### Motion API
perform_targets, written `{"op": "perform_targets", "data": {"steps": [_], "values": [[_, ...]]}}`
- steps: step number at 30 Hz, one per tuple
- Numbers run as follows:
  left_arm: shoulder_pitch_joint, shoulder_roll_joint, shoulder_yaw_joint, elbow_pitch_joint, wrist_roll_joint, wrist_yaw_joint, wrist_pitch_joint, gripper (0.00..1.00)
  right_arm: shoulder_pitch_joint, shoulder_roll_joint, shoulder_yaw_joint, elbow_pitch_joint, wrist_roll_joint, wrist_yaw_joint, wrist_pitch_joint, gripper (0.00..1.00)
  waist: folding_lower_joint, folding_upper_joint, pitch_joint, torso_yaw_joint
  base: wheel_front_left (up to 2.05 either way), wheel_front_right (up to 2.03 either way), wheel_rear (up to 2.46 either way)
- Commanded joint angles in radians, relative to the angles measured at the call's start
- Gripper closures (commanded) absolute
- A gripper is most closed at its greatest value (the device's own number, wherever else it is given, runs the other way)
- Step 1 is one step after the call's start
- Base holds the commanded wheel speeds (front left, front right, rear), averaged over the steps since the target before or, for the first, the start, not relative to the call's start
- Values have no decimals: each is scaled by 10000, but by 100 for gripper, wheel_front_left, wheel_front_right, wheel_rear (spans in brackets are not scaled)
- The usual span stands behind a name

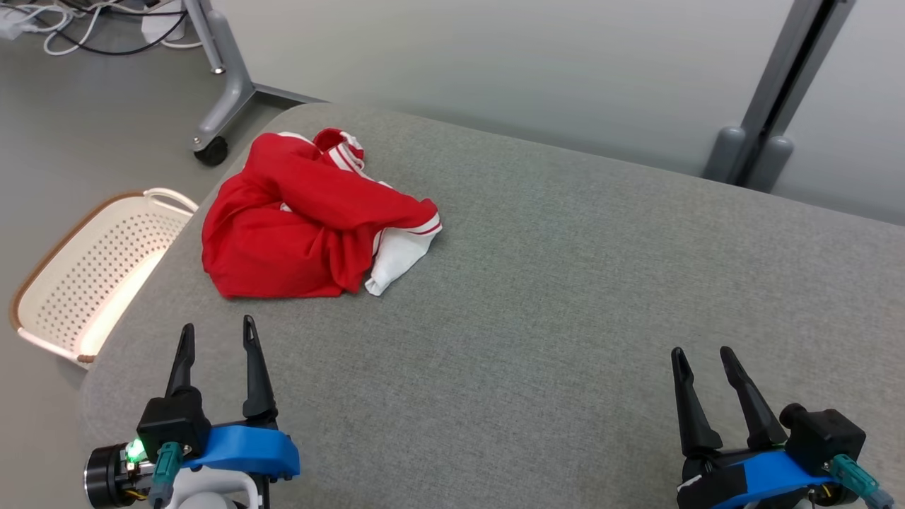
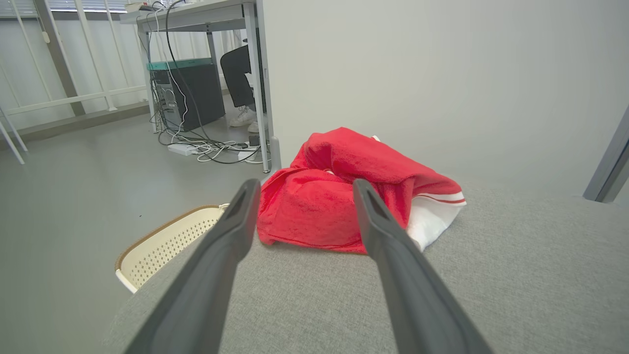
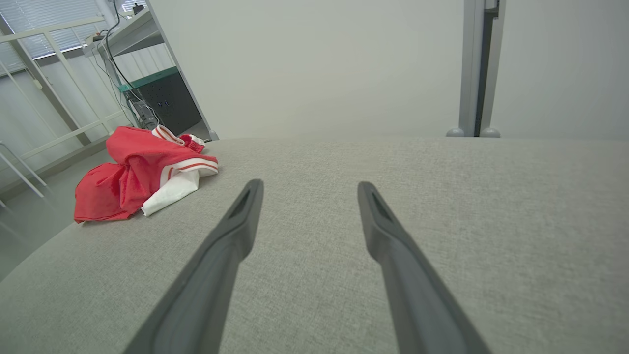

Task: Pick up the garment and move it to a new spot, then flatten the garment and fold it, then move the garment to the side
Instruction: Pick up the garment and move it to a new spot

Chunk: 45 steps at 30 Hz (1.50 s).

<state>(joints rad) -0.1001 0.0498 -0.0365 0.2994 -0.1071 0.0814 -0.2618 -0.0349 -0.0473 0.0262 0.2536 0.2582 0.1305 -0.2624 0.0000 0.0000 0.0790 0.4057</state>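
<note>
Path from left tool (image 1: 218,323) to garment (image 1: 311,219) unobstructed; basket (image 1: 92,276) beside left edge of grey surface (image 1: 565,283)

An office or lab workspace: a desk (image 2: 196,14) with a computer tower (image 2: 169,105) beneath it and loose tangled cables (image 2: 211,147) on a grey floor (image 2: 73,196), pale partition panels (image 1: 495,63), a castor-footed metal stand (image 1: 226,92), window blinds (image 3: 44,24) and a person's shoes (image 2: 243,117) under the desk

**What the Views Keep Back**

The red and white garment (image 1: 304,226) lies bunched, so its folds hide its own shape. The grey table (image 1: 565,297) covers one side of the perforated basket (image 1: 99,254). In the left wrist view, a desk (image 2: 196,14) hides a person (image 2: 237,73) above the legs.
</note>
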Motion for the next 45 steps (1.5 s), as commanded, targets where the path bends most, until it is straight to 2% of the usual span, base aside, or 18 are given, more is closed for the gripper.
{"op": "perform_targets", "data": {"steps": [1,10,17,27,35,45], "values": [[-10,10,59,-49,-51,36,-49,0,-100,-56,-1,-37,-66,5,-37,0,0,0,100,141,0,0,0],[33,12,224,-129,-63,54,-49,0,-167,-54,63,-15,-118,5,-37,0,0,0,187,207,0,0,0],[-235,9,420,-100,-129,-3,-49,0,-226,-56,58,-98,-183,5,-37,0,0,0,274,-50,0,0,0],[-1949,293,1056,386,-221,-377,-49,0,-543,-81,82,-693,-658,5,-37,0,0,0,918,-972,0,0,0],[-3700,1117,1768,1316,-273,-565,-40,0,-941,-361,159,-1372,-835,5,-38,0,0,0,1956,-2232,0,0,0],[-5359,2554,2040,3998,-206,-875,319,0,-1291,-607,182,-2108,-895,5,-37,0,0,0,3011,-3299,0,0,0]]}}
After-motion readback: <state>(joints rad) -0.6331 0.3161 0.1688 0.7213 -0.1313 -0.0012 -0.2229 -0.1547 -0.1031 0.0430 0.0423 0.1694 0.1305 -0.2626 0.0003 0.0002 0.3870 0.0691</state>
